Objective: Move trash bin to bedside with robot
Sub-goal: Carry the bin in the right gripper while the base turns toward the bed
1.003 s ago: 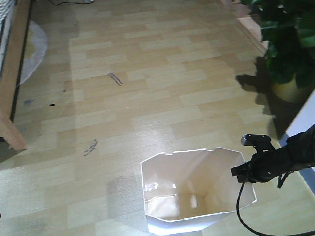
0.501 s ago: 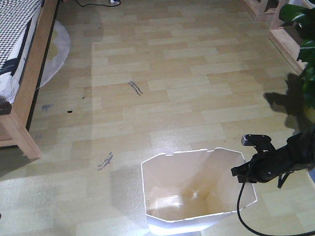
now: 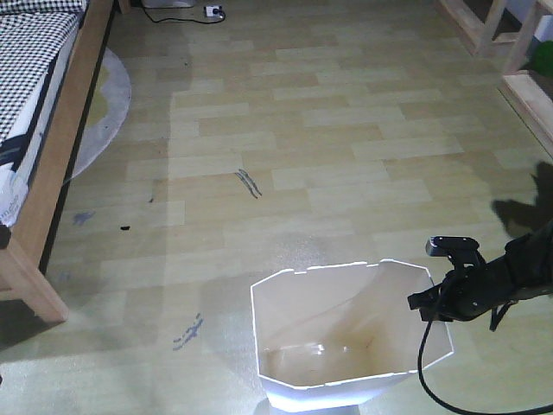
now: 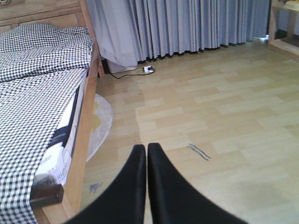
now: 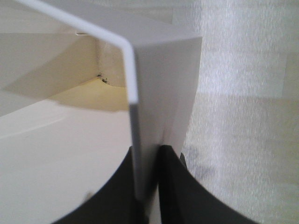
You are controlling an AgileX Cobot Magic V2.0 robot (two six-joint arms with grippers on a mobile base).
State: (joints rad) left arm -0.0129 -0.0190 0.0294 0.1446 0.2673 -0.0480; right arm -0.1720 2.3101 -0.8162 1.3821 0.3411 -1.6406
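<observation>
At the far left the bed (image 3: 39,186) is standing on the floor (image 3: 346,130). Its light brown wooden frame is running along the edge of the front view, with black-and-white checked bedding lying on top. A pale round rug (image 3: 111,99) is poking out from under the frame. Beyond it, a white power strip (image 3: 212,11) is lying at the foot of grey pleated curtains (image 4: 187,23), which are hanging down to the floor in the left wrist view.

The floor is spreading across the room in yellowish wood-look planks, smooth and shining with a soft glare. Dark scuff marks (image 3: 249,183) are streaking it near the middle. The left tool (image 4: 147,148) is hovering above those planks, its two tapered black fingers pressed together with nothing between them.

Right of centre and low in the front view, the trash bin (image 3: 328,316) is sitting well apart from the bed. It is thin white plastic, faceted and narrowing downward, cream inside, with small notches in its rim. I cannot tell whether it is touching the floor. At its right rim the right tool (image 3: 429,304) is clamping the wall, one finger inside and one outside. The black arm (image 3: 510,277) is reaching in from the right edge, a black cable (image 3: 423,367) looping beneath it. Light wooden furniture (image 3: 488,30) is standing at the top right.
</observation>
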